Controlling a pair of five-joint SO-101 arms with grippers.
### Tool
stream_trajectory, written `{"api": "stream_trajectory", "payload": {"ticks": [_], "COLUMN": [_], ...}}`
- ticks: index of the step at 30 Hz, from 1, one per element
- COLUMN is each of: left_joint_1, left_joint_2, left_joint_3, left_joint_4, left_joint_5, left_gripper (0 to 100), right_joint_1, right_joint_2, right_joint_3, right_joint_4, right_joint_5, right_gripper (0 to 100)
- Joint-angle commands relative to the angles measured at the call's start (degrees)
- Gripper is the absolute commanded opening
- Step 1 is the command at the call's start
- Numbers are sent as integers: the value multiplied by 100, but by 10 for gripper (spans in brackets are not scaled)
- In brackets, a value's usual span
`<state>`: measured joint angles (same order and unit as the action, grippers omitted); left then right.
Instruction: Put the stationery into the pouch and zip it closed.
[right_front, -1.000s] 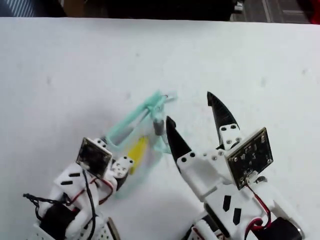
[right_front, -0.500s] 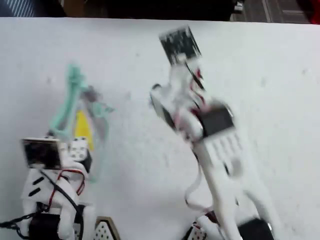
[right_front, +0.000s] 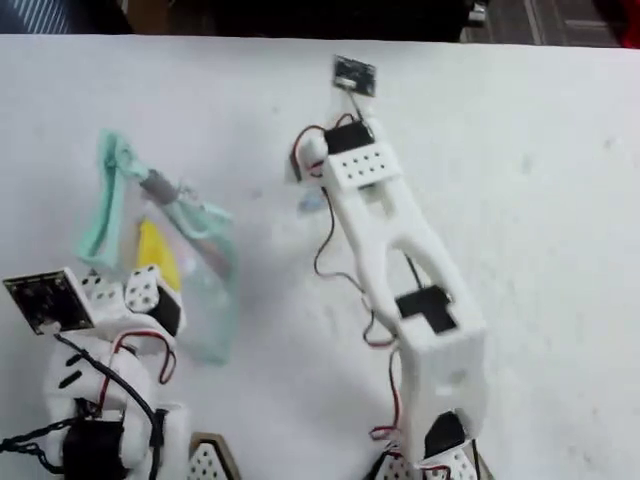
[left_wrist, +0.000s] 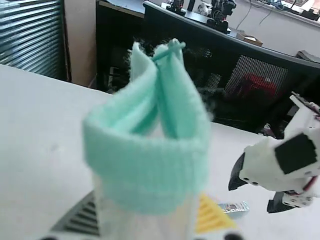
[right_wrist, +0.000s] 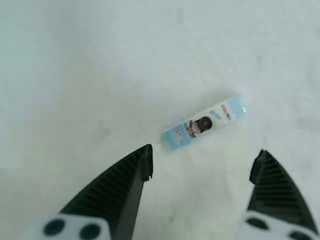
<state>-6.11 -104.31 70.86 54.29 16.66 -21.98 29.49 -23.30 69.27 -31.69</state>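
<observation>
White table (right_front: 520, 200) | right hand (right_wrist: 204, 152) spread above eraser (right_wrist: 204, 124) | left hand (right_front: 150, 283) pinching pouch (left_wrist: 147, 155)

The pouch (right_front: 165, 240) is at the left side of the table (right_front: 520, 200), its near end in the left gripper (right_front: 150, 292), a small flat piece (right_front: 155, 250) inside it. To its right, apart from it and near the table's middle, the eraser (right_wrist: 202, 126) lies on the table, just beyond the right gripper (right_wrist: 200, 160), whose fingers stand spread

mint-rimmed clear pouch (left_wrist: 150, 160) gapes open; blue eraser (right_wrist: 202, 125) lies apart.
</observation>
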Motion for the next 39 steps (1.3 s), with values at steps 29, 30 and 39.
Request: {"api": "stream_trajectory", "payload": {"ticks": [29, 30, 39], "left_joint_1": [2651, 2800, 3899], "left_joint_2": [-57, -57, -57], "left_joint_3": [677, 686, 712], "left_joint_4": [-1037, -1037, -1046], "left_joint_5": [-1785, -1811, -1846], "left_gripper": [24, 24, 24], "right_joint_1": [1218, 1297, 2114], "right_joint_2": [2431, 2431, 1349], "right_joint_3": [-4123, -4316, -4343], "right_joint_4": [2659, 2853, 2949], "right_joint_5": [44, 44, 738], "right_gripper": [16, 16, 16]}}
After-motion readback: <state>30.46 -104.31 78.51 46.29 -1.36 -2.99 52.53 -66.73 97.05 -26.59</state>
